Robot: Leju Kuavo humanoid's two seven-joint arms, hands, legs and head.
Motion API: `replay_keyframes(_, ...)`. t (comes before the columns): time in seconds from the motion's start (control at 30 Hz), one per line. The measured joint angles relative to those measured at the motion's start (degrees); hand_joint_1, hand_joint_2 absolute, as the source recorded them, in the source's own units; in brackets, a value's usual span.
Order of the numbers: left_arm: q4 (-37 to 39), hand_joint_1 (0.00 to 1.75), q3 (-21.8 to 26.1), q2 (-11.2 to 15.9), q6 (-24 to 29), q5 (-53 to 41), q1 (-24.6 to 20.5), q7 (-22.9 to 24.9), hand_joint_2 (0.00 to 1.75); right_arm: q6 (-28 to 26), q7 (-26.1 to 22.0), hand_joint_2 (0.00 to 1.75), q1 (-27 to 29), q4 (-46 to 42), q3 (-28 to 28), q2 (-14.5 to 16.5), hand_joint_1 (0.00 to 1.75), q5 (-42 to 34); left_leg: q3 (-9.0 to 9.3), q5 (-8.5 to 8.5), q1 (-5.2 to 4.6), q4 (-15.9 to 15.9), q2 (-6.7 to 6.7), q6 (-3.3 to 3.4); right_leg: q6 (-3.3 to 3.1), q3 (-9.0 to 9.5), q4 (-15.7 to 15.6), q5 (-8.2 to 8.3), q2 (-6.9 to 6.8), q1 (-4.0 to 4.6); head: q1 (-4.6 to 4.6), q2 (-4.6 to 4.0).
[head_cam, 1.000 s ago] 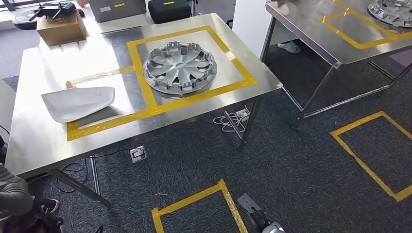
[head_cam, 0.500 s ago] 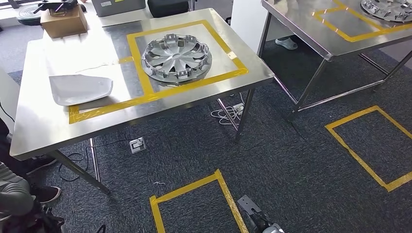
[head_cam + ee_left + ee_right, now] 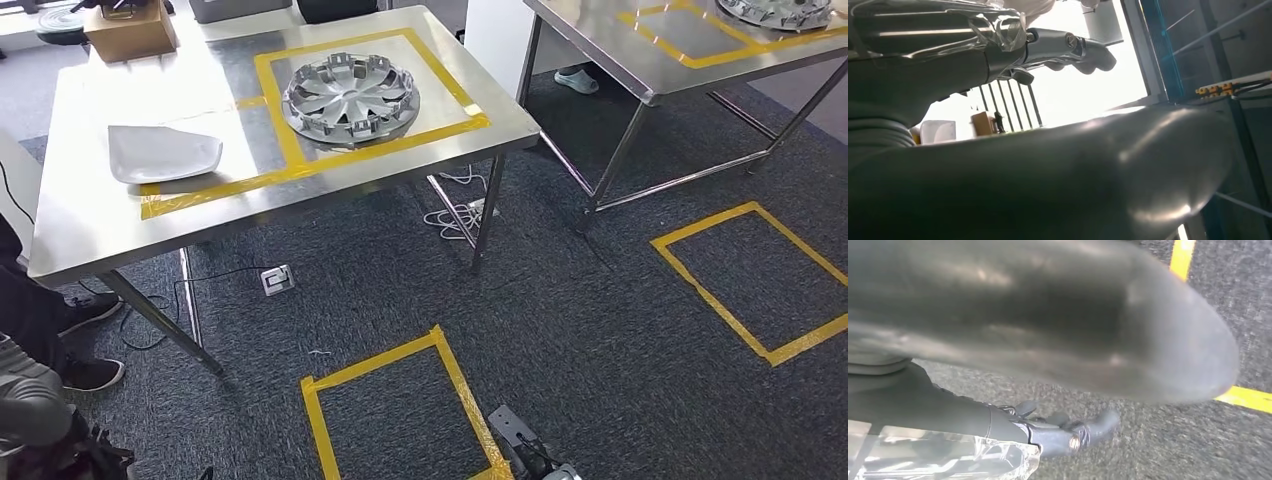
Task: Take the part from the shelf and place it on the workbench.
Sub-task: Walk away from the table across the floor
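A steel workbench (image 3: 90, 240) on grey carpet already bears a hubcap (image 3: 351, 98) and a pale part (image 3: 163, 152); both hands (image 3: 1068, 50) (image 3: 1068, 432) hang empty, fingers loosely apart; fetching from the shelf probably comes next.

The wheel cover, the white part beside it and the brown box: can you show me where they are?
wheel cover (image 3: 350, 99), head view, on its hub.
white part (image 3: 163, 153), head view, on its middle.
brown box (image 3: 131, 32), head view, on its front side.

Both hands are showing thick grey thumbs (image 3: 1048, 315), dark fingers (image 3: 1088, 52) with small screws, clear plastic wrapping the wrists.
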Motion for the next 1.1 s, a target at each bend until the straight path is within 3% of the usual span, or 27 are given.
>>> replay_keyframes(0.03,0.01,0.0,-0.01,0.02,0.01,0.01,0.05,-0.01,0.0,0.0,0.01,0.0,0.07,0.02,0.01,0.01,0.0,-0.01,-0.31,-0.37,0.12,0.2,-0.08,-0.33,-0.49,-0.61,0.01,0.56,-0.08,-0.1,-0.01,0.0)
replay_keyframes(0.07,0.01,0.0,0.0,0.06,0.02,0.04,0.12,-0.01,0.0,0.0,0.02,0.0,0.15,0.04,0.02,0.01,0.0,-0.02,-0.75,-1.99,0.25,1.11,-0.19,-0.69,-1.1,-1.18,0.02,1.19,-0.2,-0.26,-0.02,0.0)
replay_keyframes(0.1,0.01,0.0,0.01,0.09,0.02,0.05,0.16,-0.01,0.0,0.0,0.02,0.0,0.22,0.07,0.02,0.01,0.0,-0.03,-1.4,-4.76,0.39,3.13,-0.29,-1.03,-1.58,-1.86,-0.01,1.93,-0.32,-0.41,-0.02,0.0)
replay_keyframes(0.17,0.02,0.0,0.02,0.14,0.04,0.08,0.2,-0.01,0.0,0.0,0.02,0.0,0.22,0.08,0.03,0.03,0.0,-0.03,-2.96,-11.39,0.63,10.28,-0.35,-1.63,-2.1,-3.44,0.09,3.47,-0.45,-0.26,-0.03,0.0)
replay_keyframes(0.2,0.03,0.0,0.03,0.16,0.05,0.1,0.23,-0.01,0.0,0.0,0.02,0.0,0.24,0.08,0.03,0.06,0.0,-0.03,-3.48,-13.08,0.69,14.17,-0.35,-1.8,-2.1,-4.42,0.2,4.27,-0.47,-0.17,-0.03,0.0)
replay_keyframes(0.23,0.03,0.0,0.03,0.19,0.07,0.13,0.29,-0.01,0.0,0.0,0.02,0.0,0.27,0.09,0.04,0.09,0.0,-0.03,-3.46,-13.27,0.74,16.96,-0.35,-1.89,-2.05,-5.43,0.34,5.03,-0.47,-0.1,-0.03,0.0)
replay_keyframes(0.27,0.03,0.0,0.02,0.22,0.07,0.18,0.34,-0.01,0.0,0.0,0.01,0.0,0.31,0.1,0.04,0.1,0.0,-0.03,-2.54,-12.11,0.77,17.89,-0.35,-1.85,-1.95,-6.51,0.51,5.76,-0.47,-0.06,-0.03,0.0)
replay_keyframes(0.3,0.03,0.0,0.02,0.25,0.08,0.23,0.38,-0.01,0.0,0.0,0.0,0.0,0.34,0.11,0.05,0.11,0.0,-0.03,-0.62,-10.42,0.79,16.79,-0.37,-1.7,-1.82,-7.5,0.65,6.44,-0.45,-0.03,-0.03,0.01)
replay_keyframes(0.33,0.03,0.0,0.02,0.26,0.08,0.3,0.4,-0.02,0.0,0.0,-0.01,0.0,0.34,0.11,0.06,0.14,0.0,-0.03,2.34,-9.25,0.76,13.63,-0.43,-1.4,-1.67,-8.26,0.74,7.09,-0.42,-0.03,-0.04,0.01)
replay_keyframes(0.4,0.01,0.0,0.03,0.25,0.12,0.42,0.37,-0.1,0.0,0.04,-0.02,0.0,0.3,0.12,0.13,0.25,0.0,-0.03,9.15,-10.0,0.48,4.5,-0.54,-0.58,-1.08,-9.22,0.78,8.3,-0.35,0.05,-0.03,0.01)
replay_keyframes(0.43,0.0,0.0,0.03,0.25,0.14,0.46,0.35,-0.16,0.0,0.07,-0.02,0.0,0.24,0.12,0.19,0.28,0.0,-0.02,11.3,-10.91,0.23,1.22,-0.59,-0.18,-0.69,-9.4,0.68,8.93,-0.35,-0.03,-0.03,0.01)
replay_keyframes(0.47,-0.01,0.0,0.03,0.25,0.16,0.49,0.33,-0.22,0.0,0.11,-0.01,0.0,0.18,0.12,0.25,0.28,0.0,-0.01,12.27,-11.53,-0.04,-0.67,-0.59,0.19,-0.21,-9.53,0.49,9.58,-0.35,-0.11,-0.03,0.01)
replay_keyframes(0.53,0.01,0.0,0.03,0.25,0.19,0.51,0.31,-0.27,0.0,0.23,0.03,0.0,0.08,0.15,0.46,0.23,0.0,0.09,11.44,-10.35,-0.11,-1.25,-0.43,1.02,0.33,-9.98,0.24,10.19,-0.37,-0.35,-0.03,0.01)
replay_keyframes(0.57,0.02,0.0,0.03,0.21,0.2,0.53,0.29,-0.3,0.0,0.38,0.05,0.0,0.03,0.17,0.61,0.2,0.0,0.15,10.73,-9.5,-0.01,-1.47,-0.3,1.49,0.21,-10.54,0.95,9.2,-0.36,-0.37,-0.01,0.0)
replay_keyframes(0.6,0.03,0.0,0.03,0.18,0.21,0.54,0.31,-0.34,0.0,0.56,0.08,0.0,-0.01,0.19,0.78,0.11,0.0,0.2,9.84,-8.54,0.13,-1.68,-0.18,1.84,-0.22,-11.36,2.8,7.11,-0.34,-0.37,0.01,0.0)
replay_keyframes(0.67,0.03,0.0,0.03,0.15,0.21,0.55,0.38,-0.53,0.0,0.92,0.13,0.0,-0.15,0.19,1.13,-0.18,0.0,0.24,7.8,-6.77,0.12,-1.64,-0.11,2.13,-0.98,-13.48,10.24,1.42,-0.31,-0.39,0.02,0.0)
replay_keyframes(0.7,0.03,0.0,0.03,0.16,0.22,0.63,0.45,-0.64,0.0,0.99,0.13,0.0,-0.18,0.19,1.29,-0.33,0.0,0.21,6.72,-5.89,0.08,-1.52,-0.09,2.08,-0.86,-14.24,14.41,-0.36,-0.31,-0.41,0.01,0.0)
replay_keyframes(0.73,0.03,0.0,0.03,0.2,0.25,0.78,0.49,-0.77,0.0,1.02,0.11,0.0,-0.19,0.19,1.48,-0.43,0.0,0.16,5.56,-5.03,0.07,-1.32,-0.08,1.99,-0.28,-14.43,17.57,-0.73,-0.31,-0.44,0.0,0.0)
replay_keyframes(0.77,0.03,0.0,0.03,0.25,0.28,0.93,0.53,-0.88,0.0,1.01,0.09,0.0,-0.17,0.19,1.63,-0.51,0.0,0.09,4.37,-4.26,0.09,-1.02,-0.08,1.85,0.54,-13.7,18.78,0.15,-0.31,-0.49,0.01,0.0)
replay_keyframes(0.8,0.03,0.0,0.03,0.32,0.33,1.15,0.57,-1.01,0.0,0.99,0.05,0.0,-0.17,0.19,1.74,-0.6,0.0,0.03,3.09,-3.54,0.13,-0.64,-0.07,1.65,1.32,-11.9,17.87,1.48,-0.31,-0.56,0.01,0.0)
replay_keyframes(0.83,0.03,0.0,0.03,0.39,0.38,1.32,0.59,-1.13,0.0,0.98,0.01,0.0,-0.2,0.18,1.84,-0.7,0.0,-0.01,1.93,-2.9,0.16,-0.18,-0.08,1.4,1.8,-9.06,14.89,2.39,-0.31,-0.64,0.01,0.0)
replay_keyframes(0.87,0.0,0.0,0.03,0.45,0.43,1.44,0.59,-1.25,0.0,0.97,-0.03,0.0,-0.28,0.17,1.91,-0.82,0.0,-0.03,0.92,-2.34,0.1,0.28,-0.09,1.07,1.8,-5.62,10.4,2.12,-0.29,-0.58,0.03,0.0)
replay_keyframes(0.93,-0.08,0.0,0.01,0.55,0.56,1.61,0.63,-1.5,0.0,0.98,-0.09,0.0,-0.51,0.15,2.17,-1.05,0.0,-0.03,-0.16,-1.16,-0.01,0.66,0.03,0.41,0.79,-0.94,2.95,0.21,-0.17,-0.28,0.03,0.0)
replay_keyframes(0.97,-0.12,0.0,-0.01,0.59,0.62,1.66,0.66,-1.6,0.0,1.02,-0.09,0.0,-0.58,0.14,2.36,-1.17,0.0,-0.03,-0.39,-0.5,-0.01,0.53,0.12,0.06,0.17,-0.29,1.21,-0.4,-0.12,-0.01,0.03,0.0)
replay_keyframes(1.03,-0.16,0.0,-0.07,0.74,0.71,1.76,0.78,-1.67,0.0,1.14,-0.05,0.0,-0.5,0.14,2.75,-1.36,0.0,-0.03,-0.83,0.31,0.21,0.23,0.16,-0.56,-0.88,-1.35,0.79,0.5,-0.21,-0.02,0.01,0.0)
replay_keyframes(1.07,-0.16,0.0,-0.09,0.86,0.74,1.81,0.86,-1.67,0.0,1.22,-0.01,0.0,-0.47,0.14,2.92,-1.47,0.0,-0.03,-1.31,-0.87,0.34,0.85,0.11,-0.9,-1.42,-1.92,0.77,1.23,-0.33,-0.1,0.0,0.0)
replay_keyframes(1.1,-0.17,0.0,-0.11,0.98,0.78,1.84,0.91,-1.67,0.0,1.28,0.02,0.0,-0.45,0.14,3.07,-1.56,0.0,-0.04,-2.03,-3.34,0.44,2.63,0.06,-1.23,-1.84,-2.64,0.73,2.03,-0.45,-0.21,0.0,0.0)
